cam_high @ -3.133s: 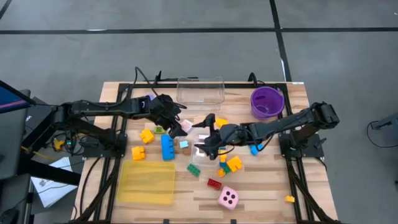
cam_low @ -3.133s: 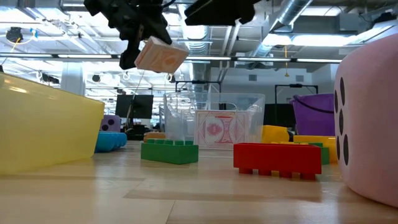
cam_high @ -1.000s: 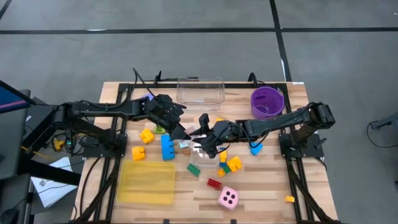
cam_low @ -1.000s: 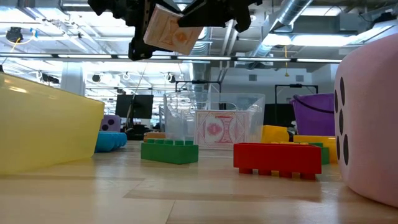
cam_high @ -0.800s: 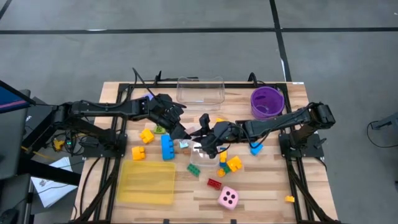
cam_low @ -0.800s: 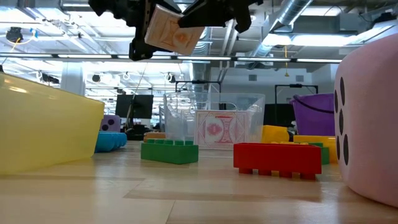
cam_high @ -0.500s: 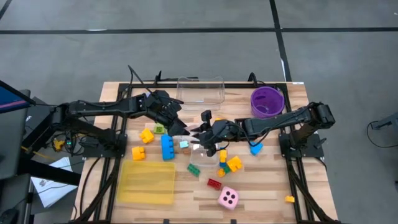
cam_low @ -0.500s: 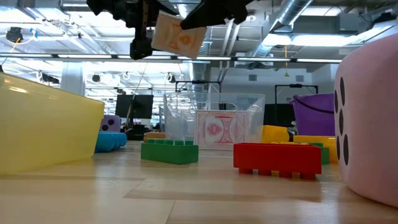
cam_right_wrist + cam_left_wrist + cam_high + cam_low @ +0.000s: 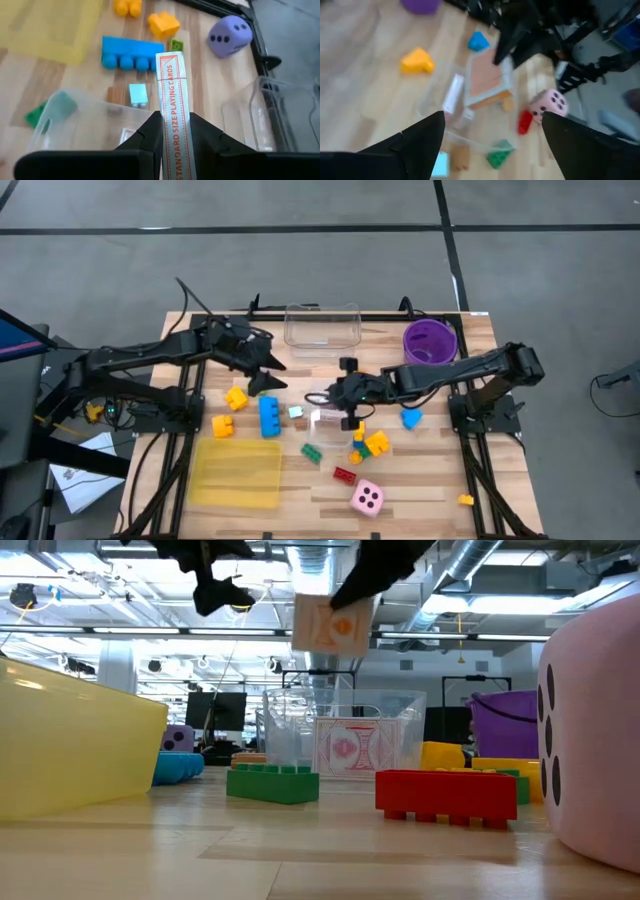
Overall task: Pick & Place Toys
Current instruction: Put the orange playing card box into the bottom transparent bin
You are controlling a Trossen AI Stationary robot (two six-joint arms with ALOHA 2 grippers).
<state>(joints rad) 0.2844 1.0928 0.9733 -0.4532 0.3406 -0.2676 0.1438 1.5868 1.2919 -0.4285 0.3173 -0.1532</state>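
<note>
Right arm holds a card pack over the clear box.

The right gripper (image 9: 347,393) is clamped on the pack of playing cards (image 9: 172,122), edge-up between its fingers, above the small clear box (image 9: 80,125) mid-table, likely its destination. The left gripper (image 9: 262,372), jaws spread and empty, hangs well apart beside the blue brick (image 9: 269,418).

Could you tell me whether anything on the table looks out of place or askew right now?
Toys lie scattered loose. The only oddity: the playing card box is off the table, gripped edge-on in the right gripper above a small clear box.
</note>
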